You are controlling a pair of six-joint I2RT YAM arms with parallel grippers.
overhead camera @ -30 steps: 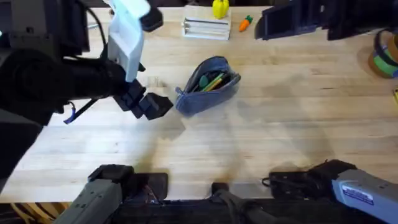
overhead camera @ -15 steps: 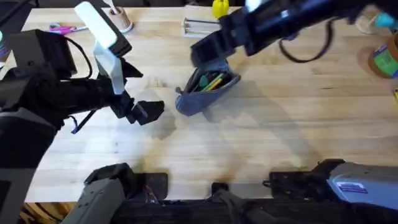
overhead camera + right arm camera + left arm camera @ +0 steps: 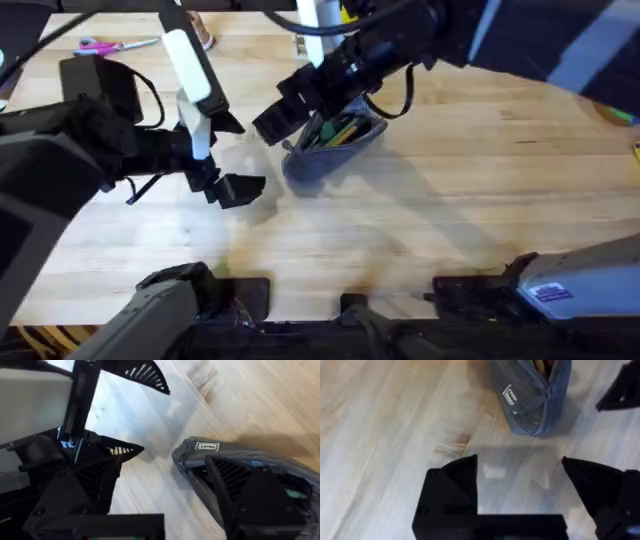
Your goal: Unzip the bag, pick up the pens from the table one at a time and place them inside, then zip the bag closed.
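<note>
Two pens [image 3: 339, 130] lie inside the unzipped bag [image 3: 330, 150] mid-tabletop [image 3: 450, 200]; right tool [image 3: 290, 112], spread wide and empty, straddles the bag's end, while left tool [image 3: 238, 188] hovers open and empty just beside

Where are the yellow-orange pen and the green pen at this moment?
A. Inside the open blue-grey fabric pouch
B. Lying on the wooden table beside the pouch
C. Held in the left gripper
A: the overhead view shows the yellow-orange pen and the green pen inside the open blue-grey fabric pouch.
</note>
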